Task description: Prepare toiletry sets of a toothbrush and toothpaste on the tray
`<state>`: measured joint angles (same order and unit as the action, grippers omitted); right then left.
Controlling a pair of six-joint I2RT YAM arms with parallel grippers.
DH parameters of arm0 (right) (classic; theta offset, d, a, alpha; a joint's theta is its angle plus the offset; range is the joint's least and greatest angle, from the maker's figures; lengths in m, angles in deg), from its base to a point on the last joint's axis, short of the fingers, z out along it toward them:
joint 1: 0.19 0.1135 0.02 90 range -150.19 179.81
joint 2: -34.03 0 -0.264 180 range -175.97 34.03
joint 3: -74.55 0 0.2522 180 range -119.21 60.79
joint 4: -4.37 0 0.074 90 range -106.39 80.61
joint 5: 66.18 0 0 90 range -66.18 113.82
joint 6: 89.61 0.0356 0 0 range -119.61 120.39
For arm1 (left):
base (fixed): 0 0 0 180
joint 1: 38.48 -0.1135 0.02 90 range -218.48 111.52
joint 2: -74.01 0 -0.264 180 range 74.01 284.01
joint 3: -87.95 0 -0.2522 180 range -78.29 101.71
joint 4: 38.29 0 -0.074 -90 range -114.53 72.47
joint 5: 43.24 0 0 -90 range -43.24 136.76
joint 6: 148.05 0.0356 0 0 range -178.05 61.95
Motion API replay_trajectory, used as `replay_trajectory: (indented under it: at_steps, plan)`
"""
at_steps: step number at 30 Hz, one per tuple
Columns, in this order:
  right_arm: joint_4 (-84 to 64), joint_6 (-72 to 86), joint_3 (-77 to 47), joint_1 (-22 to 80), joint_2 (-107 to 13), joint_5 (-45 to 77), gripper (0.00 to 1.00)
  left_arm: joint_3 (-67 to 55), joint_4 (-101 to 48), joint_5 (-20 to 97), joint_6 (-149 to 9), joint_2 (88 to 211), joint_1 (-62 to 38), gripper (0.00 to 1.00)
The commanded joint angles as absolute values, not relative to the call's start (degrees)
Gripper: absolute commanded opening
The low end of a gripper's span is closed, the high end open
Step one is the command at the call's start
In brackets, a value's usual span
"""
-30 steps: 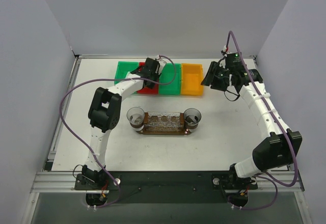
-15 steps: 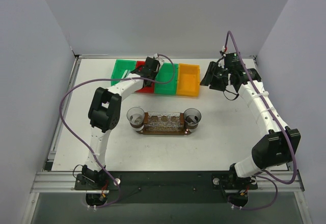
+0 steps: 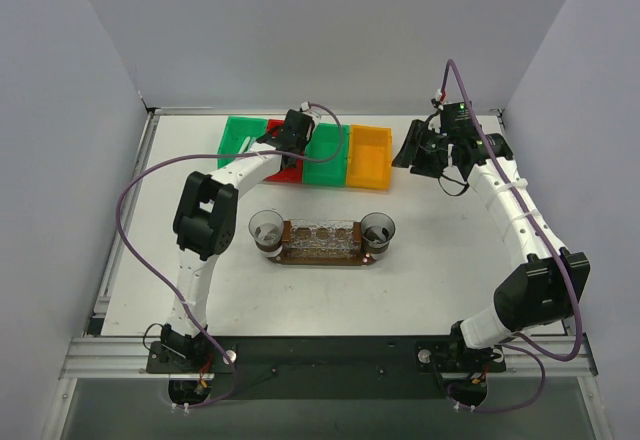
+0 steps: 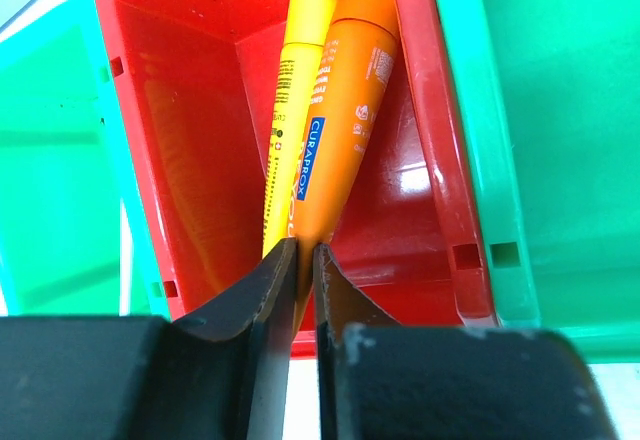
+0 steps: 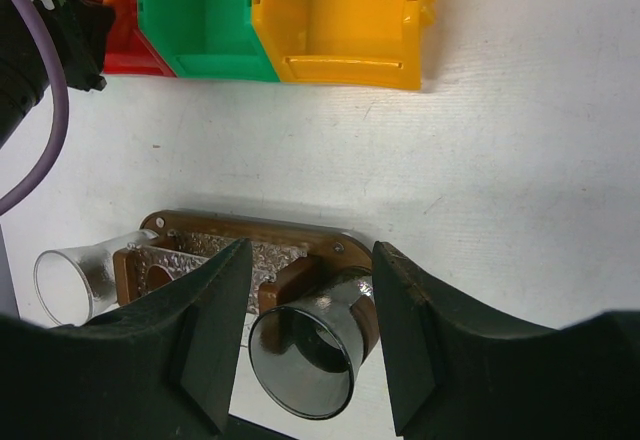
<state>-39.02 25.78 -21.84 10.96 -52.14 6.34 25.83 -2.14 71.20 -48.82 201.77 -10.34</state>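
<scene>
The left fingers are lowered into the red plastic bin. Both toothpastes lie there side by side, slanted toward its right wall, with the orange wedge-shaped tube partly over the yellow wedge-shaped tube. The fingers are drawn almost together about the thin flat tail of the orange tube, probably chosen because it is the nearest and slimmest end. Contact appears to be made, though the firmness of the hold cannot be judged. The right fingers are held apart with nothing between them, raised above the white counter, and are judged to be waiting out of the way. Below them lies the dark-brown oval wooden tray, which carries two glass cups at its ends. No tube is yet set on it, and no toothbrush can be made out in any view. Against the overhead view of a second ago, the row of bins, including the yellow plastic bin, is displaced slightly leftward. The left fingers are moved with it, and the right wrist is shifted a little toward the bins.
</scene>
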Motion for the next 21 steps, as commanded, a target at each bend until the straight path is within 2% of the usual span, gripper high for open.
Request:
replay_trajectory:
  at_steps: [1, 2, 5, 11, 21]
  plan:
    - [-38.2, 26.2, -23.7, 10.4, -52.5, 5.5, 0.47, 26.6, -3.5, 72.8, -49.9, 198.8, -11.0, 0.17]
    - [-38.1, 26.3, -23.4, 10.4, -52.4, 5.5, 0.46, 26.3, -3.4, 72.4, -50.0, 198.8, -11.0, 0.10]
    - [-38.0, 26.4, -23.2, 10.4, -52.0, 5.8, 0.46, 26.4, -3.3, 72.2, -50.1, 198.4, -10.9, 0.00]
    - [-37.9, 26.4, -23.3, 10.4, -51.5, 6.2, 0.46, 28.6, -1.2, 72.3, -50.9, 196.7, -11.1, 0.00]
    - [-37.6, 26.3, -27.9, 10.4, -51.4, 5.3, 0.46, 30.7, 4.6, 66.0, -48.9, 190.3, -11.8, 0.00]
